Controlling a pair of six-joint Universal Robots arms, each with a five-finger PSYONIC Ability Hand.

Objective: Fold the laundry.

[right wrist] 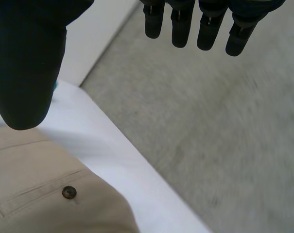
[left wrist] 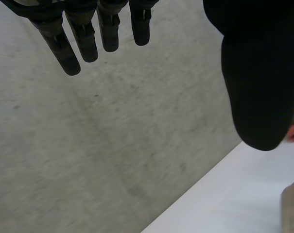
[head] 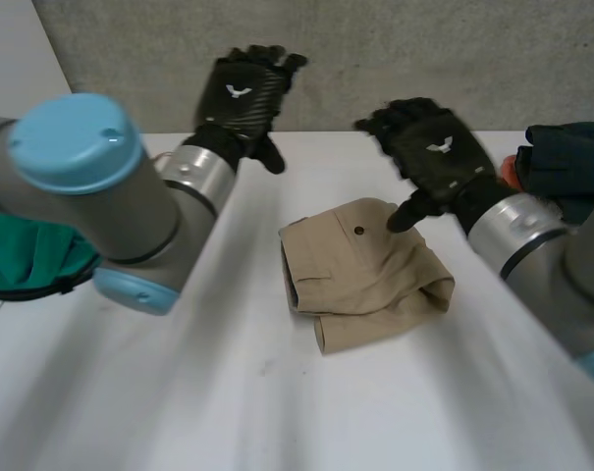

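Watching two free hands: khaki trousers sit folded in a lumpy bundle on the white table. Right hand is raised high beyond the trousers' far corner, fingers spread, thumb pointing at the pocket button, holding nothing. Left hand is raised well clear of the trousers, fingers straight. Cloth looks soft, light and limp, so pinch doubled edges, not single layers.
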